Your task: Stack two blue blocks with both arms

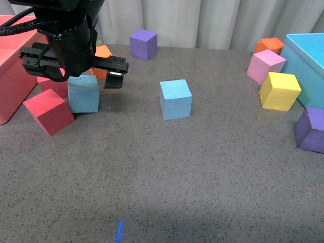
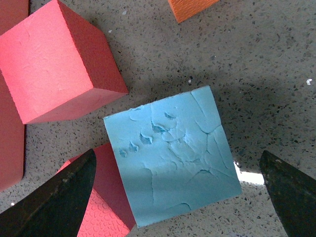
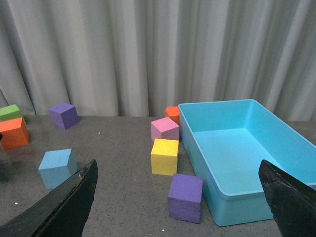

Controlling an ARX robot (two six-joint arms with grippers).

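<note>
Front view: the left gripper (image 1: 78, 76), a wide black bar with cables, hangs right above the scuffed sky-blue foam cube (image 1: 83, 93) on the left of the grey speckled table (image 1: 167, 177). That cube is wedged in next to a red foam cube (image 1: 48, 111), close to the coral-red bin (image 1: 10, 71). The second sky-blue foam cube (image 1: 175, 99) sits on its own mid-table, well apart from the first. There's a purple foam cube (image 1: 143, 44) at the back. Over on the right are a pink cube (image 1: 266, 66), a yellow cube (image 1: 279, 91) and another purple cube (image 1: 311, 130), all beside the big turquoise plastic bin (image 1: 306, 61). The right arm isn't in this shot.

Left wrist view: the scuffed blue cube (image 2: 173, 163) is framed between the two black fingers (image 2: 59, 197), jaws spread wide and gripping nothing. There's a clear gap on one side, while the other finger is closer. The cube rests flat on the table, touching a red cube with a bumpy face (image 2: 103, 212).

Right wrist view: the right gripper (image 3: 177, 207) is also spread wide with nothing in it and looks down the table. The smooth blue cube (image 3: 58, 168) is off to one side, alone, and the turquoise bin (image 3: 276, 148) is on the other with the pink, yellow and purple cubes next to it.
</note>
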